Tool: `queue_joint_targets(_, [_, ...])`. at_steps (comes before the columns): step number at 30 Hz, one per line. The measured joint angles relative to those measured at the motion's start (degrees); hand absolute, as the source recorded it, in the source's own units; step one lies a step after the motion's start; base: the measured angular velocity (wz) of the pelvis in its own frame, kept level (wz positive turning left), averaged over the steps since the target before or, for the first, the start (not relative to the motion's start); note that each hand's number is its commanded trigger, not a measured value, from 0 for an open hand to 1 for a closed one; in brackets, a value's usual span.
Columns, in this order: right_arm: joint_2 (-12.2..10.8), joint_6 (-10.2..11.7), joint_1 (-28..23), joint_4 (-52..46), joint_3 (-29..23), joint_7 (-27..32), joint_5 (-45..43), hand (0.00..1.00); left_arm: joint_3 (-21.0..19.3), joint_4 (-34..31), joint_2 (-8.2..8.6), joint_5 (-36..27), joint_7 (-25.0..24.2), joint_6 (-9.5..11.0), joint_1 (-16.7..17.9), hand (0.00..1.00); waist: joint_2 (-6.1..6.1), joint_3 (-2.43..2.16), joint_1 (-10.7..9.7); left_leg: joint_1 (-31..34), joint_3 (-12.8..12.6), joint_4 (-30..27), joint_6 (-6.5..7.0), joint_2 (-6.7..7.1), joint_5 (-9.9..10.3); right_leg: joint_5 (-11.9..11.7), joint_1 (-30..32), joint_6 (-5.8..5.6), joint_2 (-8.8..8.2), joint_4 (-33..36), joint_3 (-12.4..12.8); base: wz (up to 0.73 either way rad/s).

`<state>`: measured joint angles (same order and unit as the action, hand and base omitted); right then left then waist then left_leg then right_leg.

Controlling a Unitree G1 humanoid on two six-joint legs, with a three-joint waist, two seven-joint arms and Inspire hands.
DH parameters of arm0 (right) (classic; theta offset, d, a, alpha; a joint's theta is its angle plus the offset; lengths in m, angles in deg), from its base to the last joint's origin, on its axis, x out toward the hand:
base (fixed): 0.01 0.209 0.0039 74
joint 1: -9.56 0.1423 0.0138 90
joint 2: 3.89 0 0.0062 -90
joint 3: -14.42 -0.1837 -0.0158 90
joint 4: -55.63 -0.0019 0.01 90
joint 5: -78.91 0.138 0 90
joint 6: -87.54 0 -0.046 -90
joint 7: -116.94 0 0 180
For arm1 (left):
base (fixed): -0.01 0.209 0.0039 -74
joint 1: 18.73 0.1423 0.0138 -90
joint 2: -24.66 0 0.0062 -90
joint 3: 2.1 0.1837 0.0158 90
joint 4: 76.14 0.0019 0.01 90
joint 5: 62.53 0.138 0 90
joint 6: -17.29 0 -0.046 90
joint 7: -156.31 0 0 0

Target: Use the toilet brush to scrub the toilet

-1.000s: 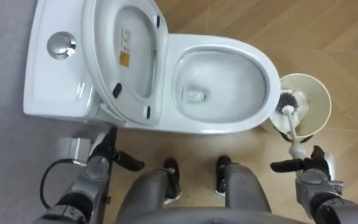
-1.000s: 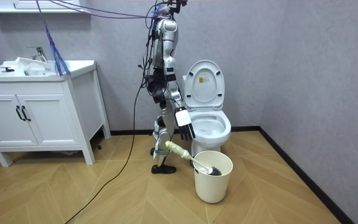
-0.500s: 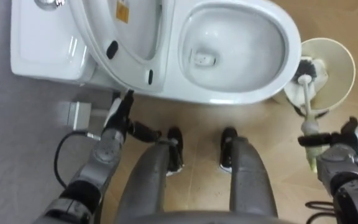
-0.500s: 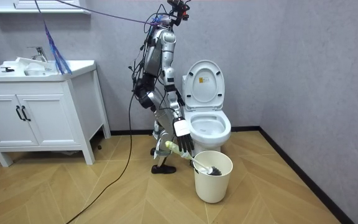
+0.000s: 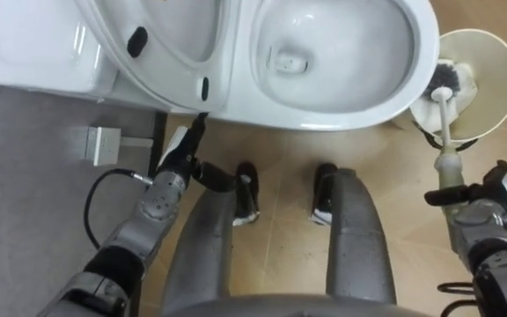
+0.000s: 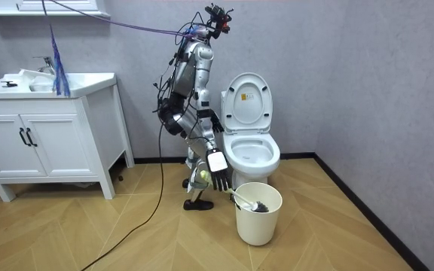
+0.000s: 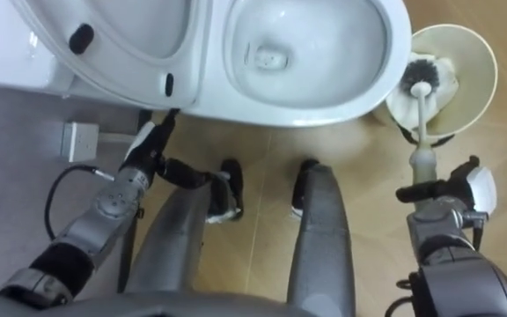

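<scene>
Reaching out straight and released, the fingers (image 5: 439, 196) of the right hand (image 5: 489, 208) are lying across the lower end of the toilet brush (image 5: 447, 141), not curling round it; whether they are touching it is unclear. The brush is leaning toward 12 o'clock from that hand, its dark bristle head resting inside the cream bin (image 5: 503, 62), which is standing just beside the toilet bowl (image 5: 324, 104) at the bowl's 3 o'clock. The left hand (image 5: 177, 165) is hanging at the bowl's 7 o'clock, its fingers (image 5: 197, 126) relaxed and holding nothing, pointing up at the toilet's base. The seat (image 5: 161, 55) is standing raised. In the room view the robot is bending forward beside the toilet, with a white counter (image 6: 47, 81) well apart at the room view's left.
</scene>
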<state>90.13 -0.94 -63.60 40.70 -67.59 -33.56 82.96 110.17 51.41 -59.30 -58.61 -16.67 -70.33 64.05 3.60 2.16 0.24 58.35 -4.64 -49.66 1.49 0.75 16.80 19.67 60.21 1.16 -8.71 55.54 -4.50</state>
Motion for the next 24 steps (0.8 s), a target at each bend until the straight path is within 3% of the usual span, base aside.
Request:
queue_joint_targets(3, [0.3, -0.4, 0.1, 0.1, 1.7, 0.0, 0.2, 0.00, 1.1, -1.3, -0.90, 0.0, 0.0, 0.2, 0.2, 0.00, 0.10, 0.05, 0.3, 2.5, -0.1, -2.4, 0.01, 0.00, 0.6, 0.9, 2.6, 0.34, -0.50, 2.7, 0.0, 0.09])
queue_joint_targets(9, [0.6, -1.0, 0.1, 0.3, 5.9, -1.1, 0.7, 0.00, 1.8, -5.1, -1.11, -2.2, 0.0, 0.6, 0.8, 0.00, 0.20, 0.15, 1.7, 6.7, -0.4, -7.5, -0.38, -0.02, 2.0, 2.9, 7.3, 1.26, -1.63, 8.7, 0.6, 0.05])
queue_joint_targets(18, [0.7, -1.3, 0.2, 0.3, 6.5, -2.4, 1.1, 0.00, 1.8, -7.8, -1.50, -2.2, 1.3, 3.0, 2.2, 0.00, 0.42, 0.28, 1.8, 11.2, -0.3, -11.9, -1.25, -0.21, 2.9, 4.1, 12.0, 1.81, -1.65, 13.3, 1.2, 0.02])
queue_joint_targets(19, [0.7, -1.3, 0.2, 0.4, 6.5, -2.6, 1.3, 0.24, 1.8, -8.0, -1.53, -2.2, 1.4, 3.0, 2.3, 0.00, 0.42, 0.28, 1.8, 11.4, -0.3, -12.1, -1.26, -0.26, 3.0, 4.2, 12.2, 1.92, -1.66, 13.6, 1.2, 0.00])
queue_joint_targets(20, [0.8, -1.3, 0.1, 0.4, 6.5, -2.9, 1.8, 0.84, 1.8, -8.4, -1.60, -2.2, 1.4, 3.0, 2.5, 0.00, 0.42, 0.28, 1.8, 11.7, -0.3, -12.8, -1.29, -0.32, 3.2, 4.5, 12.5, 1.78, -1.68, 14.3, 1.2, 0.00])
queue_joint_targets(21, [0.9, -1.2, 0.1, 0.4, 6.5, -3.1, 2.5, 1.00, 1.7, -8.5, -1.67, -2.2, 1.5, 3.1, 2.9, 0.00, 0.43, 0.28, 1.8, 12.1, -0.2, -13.5, -1.37, -0.42, 3.4, 4.8, 12.8, 1.72, -1.59, 14.8, 1.3, 0.00])
queue_joint_targets(24, [0.9, -1.0, 0.1, 0.4, 6.5, -4.0, 2.9, 1.00, 1.5, -8.5, -1.73, -2.2, 1.5, 3.6, 3.1, 0.00, 0.45, 0.28, 1.9, 12.5, -0.2, -14.6, -1.45, -0.94, 3.8, 5.1, 13.1, 1.63, -1.22, 15.7, 1.4, -0.04])
